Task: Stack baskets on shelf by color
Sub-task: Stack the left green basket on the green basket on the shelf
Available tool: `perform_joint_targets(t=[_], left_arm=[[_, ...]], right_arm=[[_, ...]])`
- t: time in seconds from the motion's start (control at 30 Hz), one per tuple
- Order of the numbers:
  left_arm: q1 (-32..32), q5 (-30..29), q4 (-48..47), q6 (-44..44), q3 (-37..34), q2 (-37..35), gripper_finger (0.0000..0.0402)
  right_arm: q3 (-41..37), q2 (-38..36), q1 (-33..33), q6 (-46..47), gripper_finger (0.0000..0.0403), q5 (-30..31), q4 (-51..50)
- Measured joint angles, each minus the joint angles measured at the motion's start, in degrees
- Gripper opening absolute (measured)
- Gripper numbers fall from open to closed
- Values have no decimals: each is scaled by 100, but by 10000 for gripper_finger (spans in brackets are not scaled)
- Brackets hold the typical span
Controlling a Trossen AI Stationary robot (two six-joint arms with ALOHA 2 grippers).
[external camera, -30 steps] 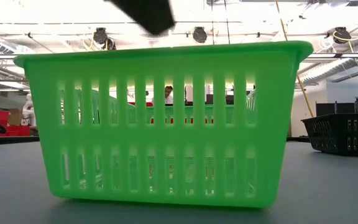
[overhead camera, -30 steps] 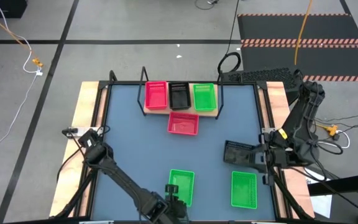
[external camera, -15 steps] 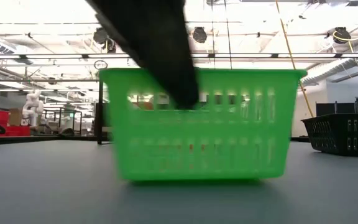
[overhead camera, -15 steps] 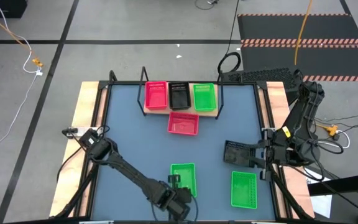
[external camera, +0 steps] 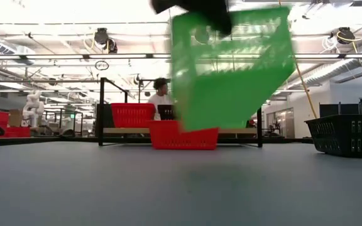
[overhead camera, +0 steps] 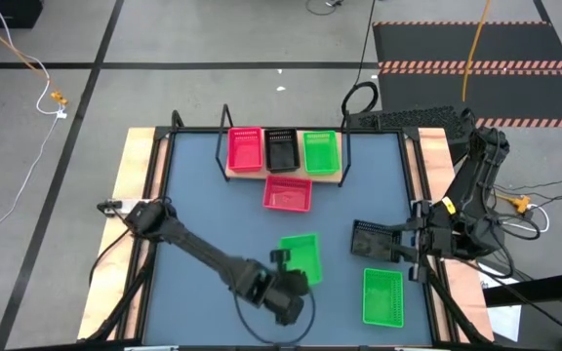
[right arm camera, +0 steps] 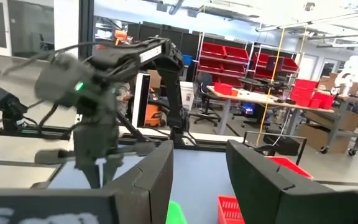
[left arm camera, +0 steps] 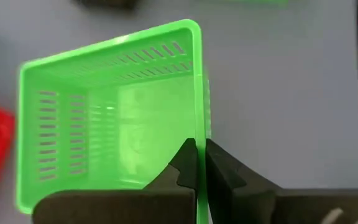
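With my left gripper (left arm camera: pixel 196 163) pinched tight on the rim of a green basket (overhead camera: pixel 301 258), it's up off the counter (overhead camera: pixel 203 214) mid-table — carry underway. Next, I'd say: set it into the green one on the shelf (overhead camera: pixel 331 177) — squarely. My right gripper (right arm camera: pixel 197 174) waits, fingers apart.

Blue-grey tabletop (overhead camera: pixel 213 214) with light-wood side edges. Yellow cable (overhead camera: pixel 478 39) crosses black floor mat with striped border (overhead camera: pixel 476 66). White cable (overhead camera: pixel 42 102) on grey floor. Person (external camera: pixel 161 94) stands beyond the table.
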Motion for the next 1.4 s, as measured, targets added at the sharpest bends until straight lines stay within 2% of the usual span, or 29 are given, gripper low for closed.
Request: perform_joint_targets(t=[0.13,0.23,0.3,0.43,0.6,0.67,0.83,1.1,1.4], left_arm=[[462,-75,722,1220,1,-45,10],[836,-754,1084,1981,1,-42,7],[1107,-984,1168,2634,0,-135,7],[1762,-1022,1365,3603,-3,-520,8],[2716,-955,1834,4327,6,-836,7],[3057,-710,2007,4606,4,-830,7],[3755,367,2136,4414,6,-691,6],[4231,485,2021,4177,-3,-324,6],[4097,527,1861,4205,-3,-294,14]], right_arm=[[0,3,-88,-75,141,13,4],[0,9,-124,50,141,67,-99],[0,28,-115,389,141,254,-319],[-2,81,-109,685,141,764,-674],[-2,76,-184,254,141,1751,-730],[-2,57,-287,255,141,1789,-903],[-2,57,-538,215,141,1790,-1116],[-2,-4,-759,-481,141,1792,-1111],[-2,-151,-802,-640,141,1792,-1070]])
